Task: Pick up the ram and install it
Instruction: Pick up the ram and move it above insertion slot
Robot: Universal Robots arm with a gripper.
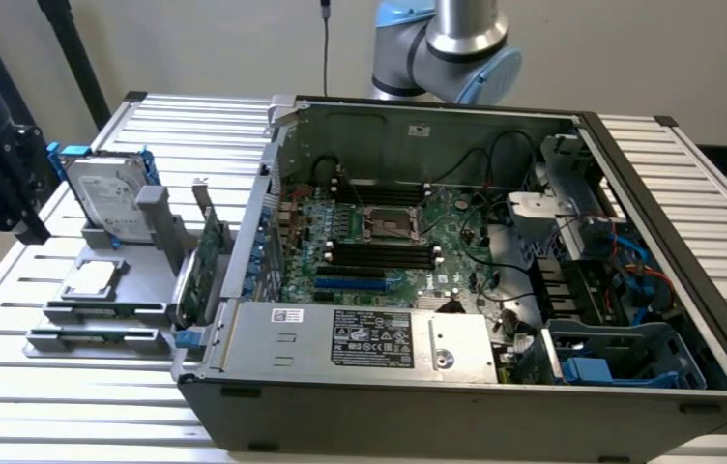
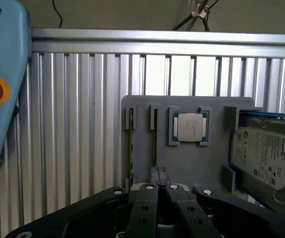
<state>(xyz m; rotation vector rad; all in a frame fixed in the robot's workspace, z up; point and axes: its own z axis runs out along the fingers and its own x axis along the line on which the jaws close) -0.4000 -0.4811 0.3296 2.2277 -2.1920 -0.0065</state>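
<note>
1. Watching the exterior view, I am seeing the ram (image 1: 93,335) lying as a thin dark-green strip in the nearest slot of the grey holder (image 1: 158,227); the power supply label (image 1: 373,340) is giving me no readable words.
2. In the wrist view, the gripper (image 2: 159,173) is hovering over the grey holder (image 2: 182,163), its fingers (image 2: 145,208) pressing together on nothing, with the ram (image 2: 131,148) sitting nearby; the hard drive label (image 2: 259,153) is defeating me too.
</note>
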